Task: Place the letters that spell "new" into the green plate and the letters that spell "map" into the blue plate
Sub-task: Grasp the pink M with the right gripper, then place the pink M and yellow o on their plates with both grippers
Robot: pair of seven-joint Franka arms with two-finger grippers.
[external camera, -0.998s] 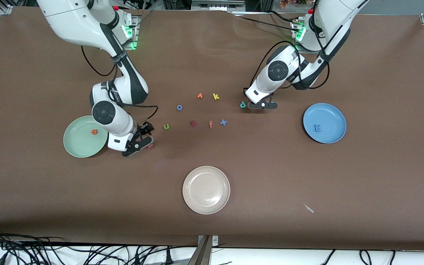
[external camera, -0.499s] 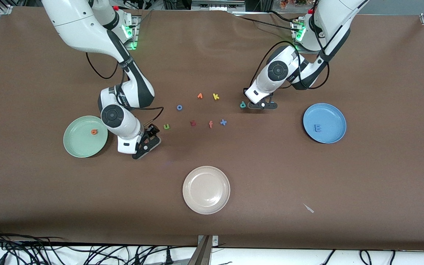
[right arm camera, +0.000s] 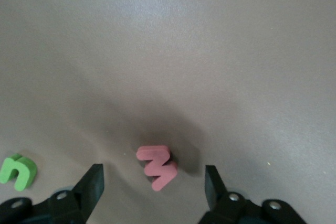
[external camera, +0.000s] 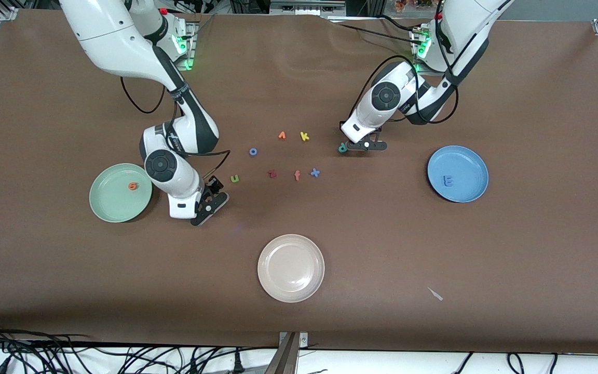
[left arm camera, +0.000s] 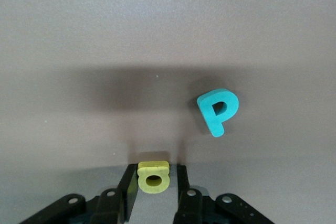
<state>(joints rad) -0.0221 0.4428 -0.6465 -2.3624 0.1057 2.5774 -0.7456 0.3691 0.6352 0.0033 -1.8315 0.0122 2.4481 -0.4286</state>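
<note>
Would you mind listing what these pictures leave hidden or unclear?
- Front view: the pink w is hidden under the right gripper; only the right wrist view shows it.
- Front view: the yellow a, between the open fingers of the left gripper, is hidden by it; the left wrist view shows it.
- Front view: the teal p is partly covered by that gripper.

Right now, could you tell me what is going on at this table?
The left claw has the yellow a between its open fingers on the table beside the teal p. The right claw stands open around the pink w. The e lies in the green plate, the m in the blue plate.
</note>
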